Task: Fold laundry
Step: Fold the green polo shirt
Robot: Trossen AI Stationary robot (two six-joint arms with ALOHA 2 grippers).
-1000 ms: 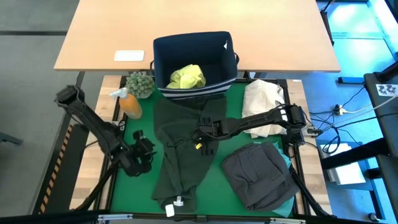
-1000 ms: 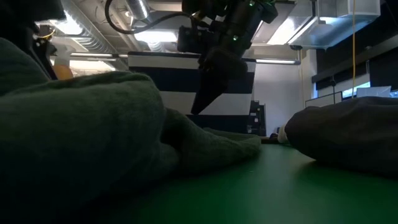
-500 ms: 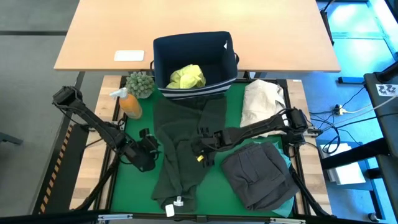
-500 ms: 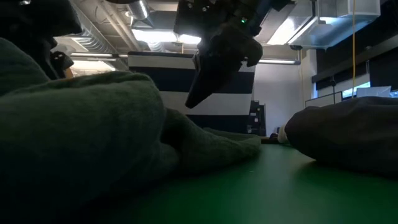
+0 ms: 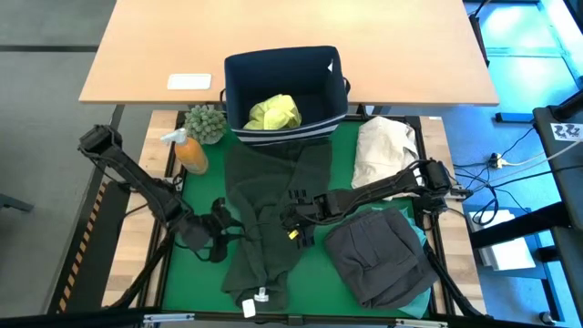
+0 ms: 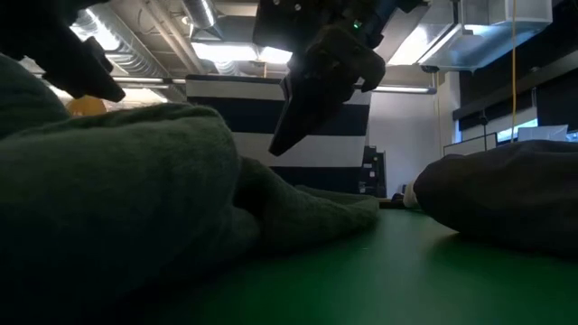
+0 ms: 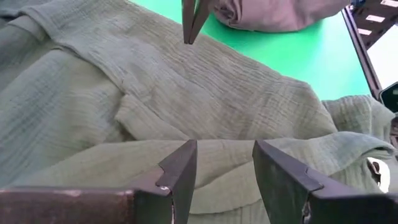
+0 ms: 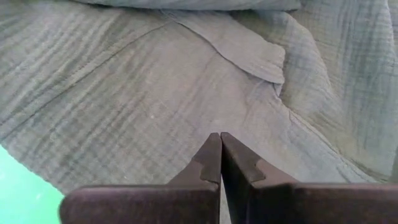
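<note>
A dark olive garment (image 5: 269,219) lies spread flat on the green mat (image 5: 196,282), reaching from the bin to the near edge. My left gripper (image 7: 224,165) is open at the garment's left edge (image 5: 239,239), its fingers above the cloth with nothing between them. My right gripper (image 8: 219,142) is shut, hovering over the garment's right half (image 5: 296,226); the low view shows its tip (image 6: 278,144) clear of the cloth. A folded charcoal grey garment (image 5: 378,260) rests on the mat at the near right. A yellow-green shirt (image 5: 273,112) lies in the bin.
The navy bin (image 5: 287,91) stands at the mat's far edge. A small plant (image 5: 205,121) and an orange bottle (image 5: 189,150) sit at the far left. A cream cloth bundle (image 5: 384,150) lies at the far right. Bare green mat shows left of the olive garment.
My left gripper has moved toward the table's right edge, up to the olive garment's left edge, and has turned its fingers toward the cloth. My right gripper, still shut, has moved toward the near edge over the garment. The garment has stayed where it was.
</note>
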